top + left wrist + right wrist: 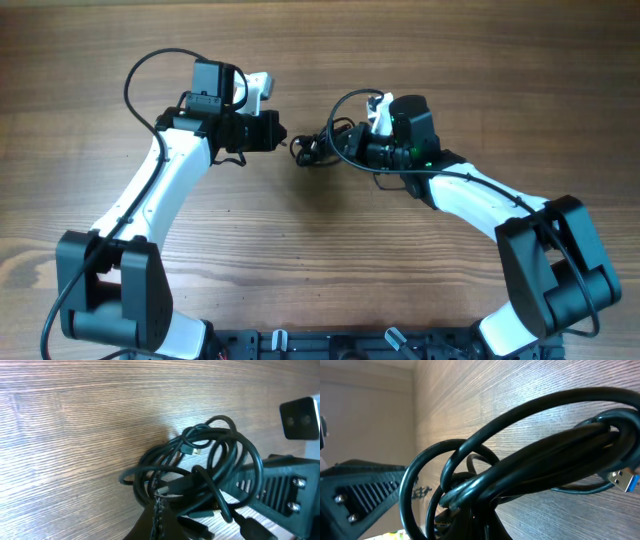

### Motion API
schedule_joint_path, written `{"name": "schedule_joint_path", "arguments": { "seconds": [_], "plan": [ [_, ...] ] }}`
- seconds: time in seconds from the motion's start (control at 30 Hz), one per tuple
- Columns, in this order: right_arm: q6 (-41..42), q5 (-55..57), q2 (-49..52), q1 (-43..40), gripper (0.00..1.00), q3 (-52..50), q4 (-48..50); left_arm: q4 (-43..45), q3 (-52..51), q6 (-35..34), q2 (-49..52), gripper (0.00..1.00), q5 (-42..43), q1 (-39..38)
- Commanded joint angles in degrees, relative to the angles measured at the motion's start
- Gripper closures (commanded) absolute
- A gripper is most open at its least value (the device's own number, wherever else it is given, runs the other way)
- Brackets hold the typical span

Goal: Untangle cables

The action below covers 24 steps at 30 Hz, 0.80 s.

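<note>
The cables [316, 148], knotted in a small coil, are found just toward 12 o'clock of the middle of the worktop [320, 260]. The left claw [286, 139] is closed and empty just off the coil's 9 o'clock edge, and the right claw [346, 148] is clamped on strands at 3 o'clock. This single grip is probably taken so the knot can be drawn apart.

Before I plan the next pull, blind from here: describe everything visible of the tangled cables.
The cables are thin, glossy black cords looped into one knotted coil held above the wooden table between the arms. A blue-tongued USB plug sticks out. The right jaws are closed on it; the left jaws are closed and empty beside it.
</note>
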Motion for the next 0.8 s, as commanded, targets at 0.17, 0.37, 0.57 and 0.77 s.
{"name": "schedule_joint_path", "arguments": {
  "seconds": [0.17, 0.37, 0.57, 0.77],
  "plan": [
    [-3.2, -0.5, 0.6, 0.1, 0.95, -0.1, -1.3, 0.5, 0.5, -1.6, 0.0, 0.95, -0.7, -0.3],
    [0.1, -0.5, 0.6, 0.9, 0.95, -0.1, -0.8, 2.4, 0.5, -5.0, 0.0, 0.82, -1.2, -3.2],
    [0.3, -1.0, 0.6, 2.2, 0.96, -0.1, 0.2, 3.5, 0.5, -5.3, 2.3, 0.65, 3.9, -3.3],
    [1.6, 0.9, 0.6, 2.2, 0.96, -0.1, 0.3, 4.0, 0.5, -18.3, 5.5, 0.68, 5.9, -3.4]
  ]
}}
